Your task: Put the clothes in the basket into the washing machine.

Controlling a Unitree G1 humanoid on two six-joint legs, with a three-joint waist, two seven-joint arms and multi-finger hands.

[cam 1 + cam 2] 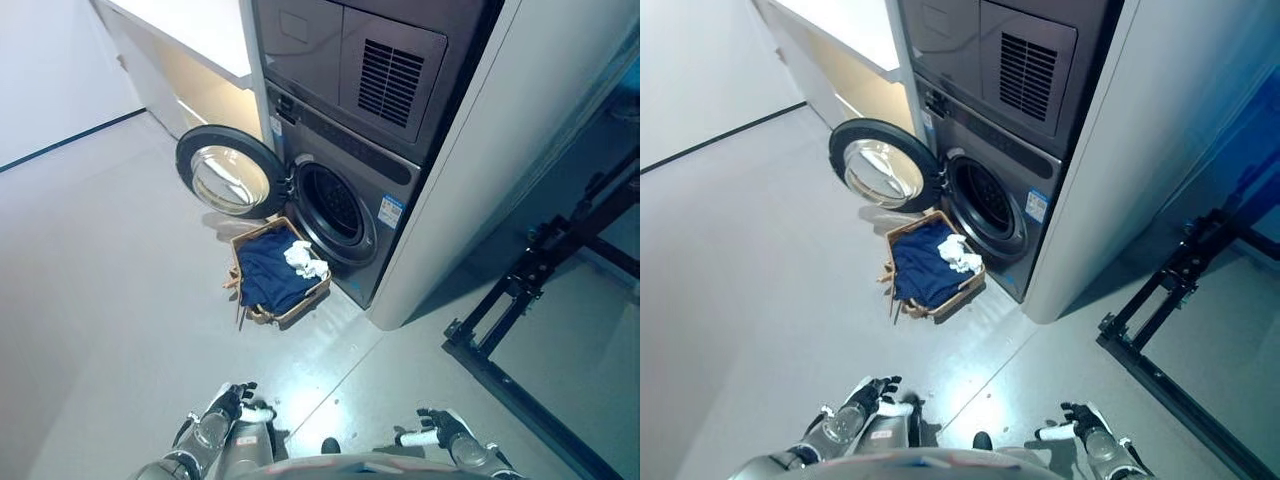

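Note:
A brown wicker basket (pixel 309 302) stands on the floor right in front of the washing machine (pixel 352 190). It holds dark blue clothes (pixel 268 273) and a white cloth (pixel 306 260). The machine's round door (pixel 230 171) is swung open to the left and the drum opening (pixel 335 208) is dark. My left hand (pixel 232 400) shows at the bottom edge, fingers relaxed and empty. My right hand (pixel 436 427) shows at the bottom right, also open and empty. Both hands are well short of the basket.
A second grey unit with a vent grille (pixel 388 80) is stacked above the washer. A white counter (pixel 190 30) runs to the left of it. A black metal frame (pixel 530 300) stands on the floor to the right.

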